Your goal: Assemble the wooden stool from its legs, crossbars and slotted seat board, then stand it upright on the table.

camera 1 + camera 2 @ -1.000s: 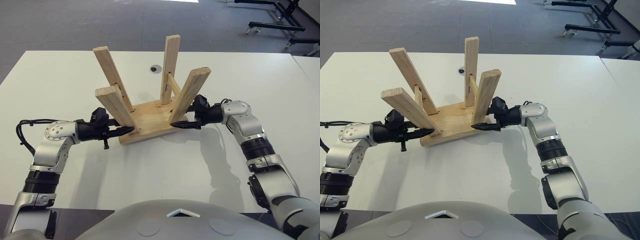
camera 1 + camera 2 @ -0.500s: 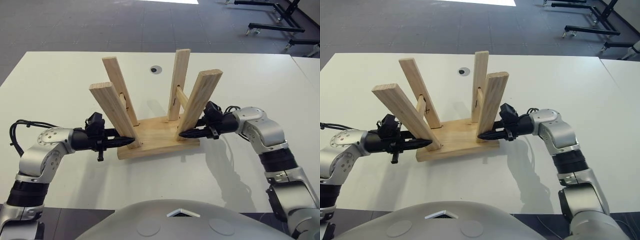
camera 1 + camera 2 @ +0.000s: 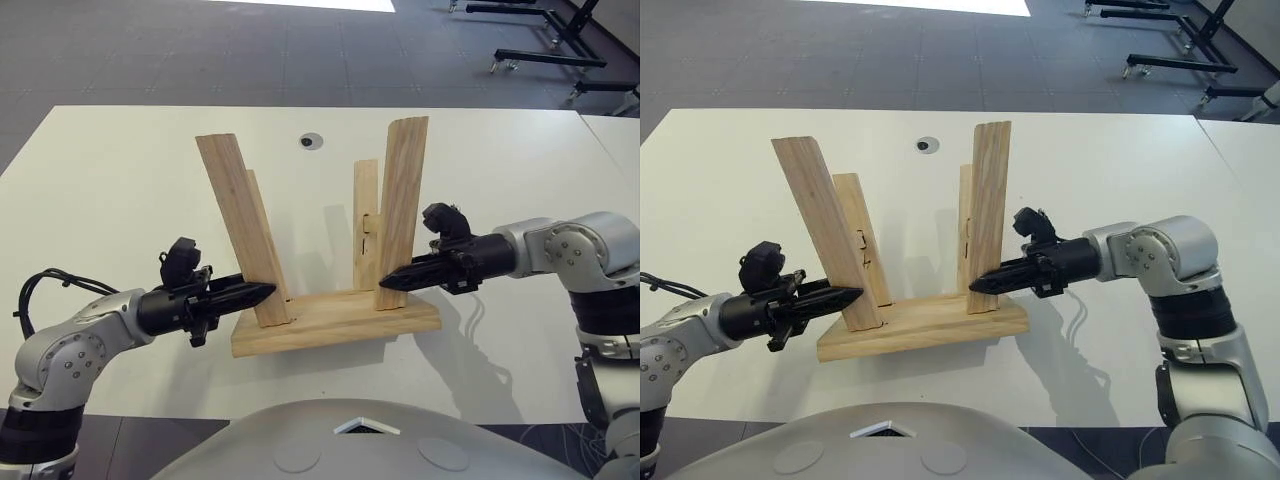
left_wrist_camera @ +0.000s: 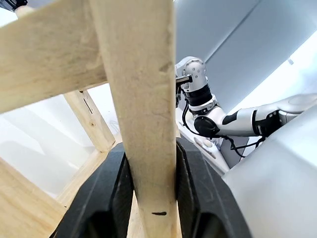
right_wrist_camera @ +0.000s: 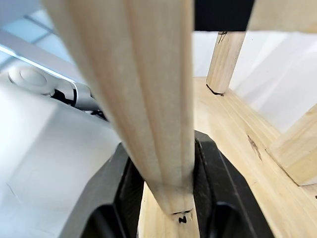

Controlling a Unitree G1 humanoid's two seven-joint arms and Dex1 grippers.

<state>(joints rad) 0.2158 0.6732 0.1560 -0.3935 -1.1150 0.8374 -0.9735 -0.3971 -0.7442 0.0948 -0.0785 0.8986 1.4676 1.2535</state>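
Stool (image 3: 330, 322) stands legs-up near the front edge of the table (image 3: 520, 180), with its seat board (image 3: 410, 318) lowest; the board hangs just above the top. The left claw (image 3: 262, 291) is clamped on the near left leg (image 3: 240, 225) just above the board. The right claw (image 3: 392, 282) is clamped on the near right leg (image 3: 402, 210) at about the same height, so the whole piece lies between them. To turn it over well, I judge both wrists should roll together evenly, squeezing firmly so no leg slips or pulls from its slot, and lifting enough for the leg tips to clear the top.
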